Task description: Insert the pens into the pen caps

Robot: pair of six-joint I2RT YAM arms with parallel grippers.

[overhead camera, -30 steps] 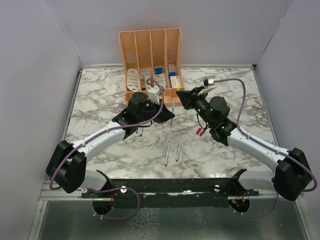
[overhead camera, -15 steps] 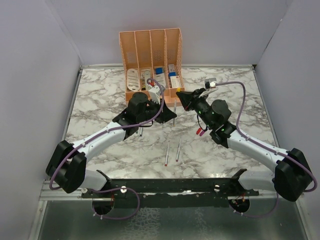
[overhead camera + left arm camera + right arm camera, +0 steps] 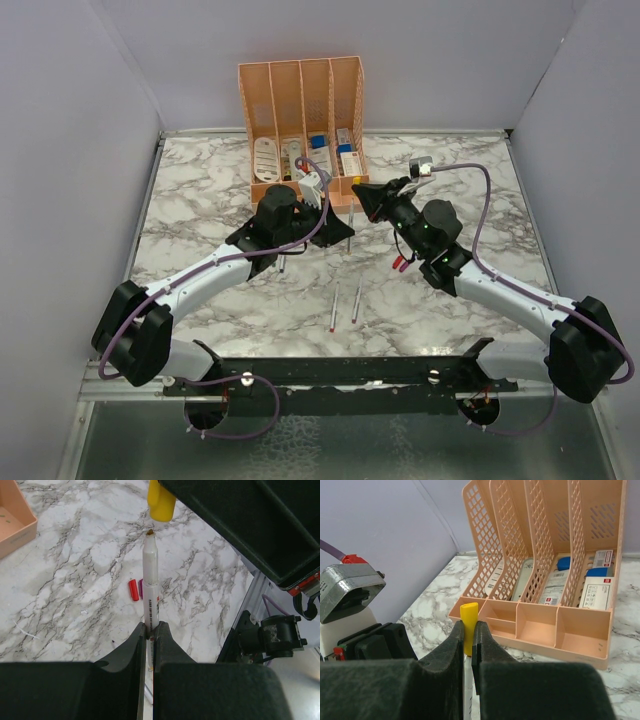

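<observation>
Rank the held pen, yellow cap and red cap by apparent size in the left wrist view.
1. pen, largest by far.
2. yellow cap.
3. red cap.
The yellow cap is nearer the camera, so the last two are unsure.

Organiser [image 3: 300, 95]: peach, four slots, upright at far edge.
Contents [image 3: 265, 157]: white and blue packets (labels unreadable).
Table [image 3: 200, 190]: grey-veined marble.

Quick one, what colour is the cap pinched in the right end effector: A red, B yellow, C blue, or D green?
B: in the right wrist view the right end effector is shut on a yellow cap, and the left wrist view shows that cap just beyond the tip of the pen gripped by the left end effector.
</observation>
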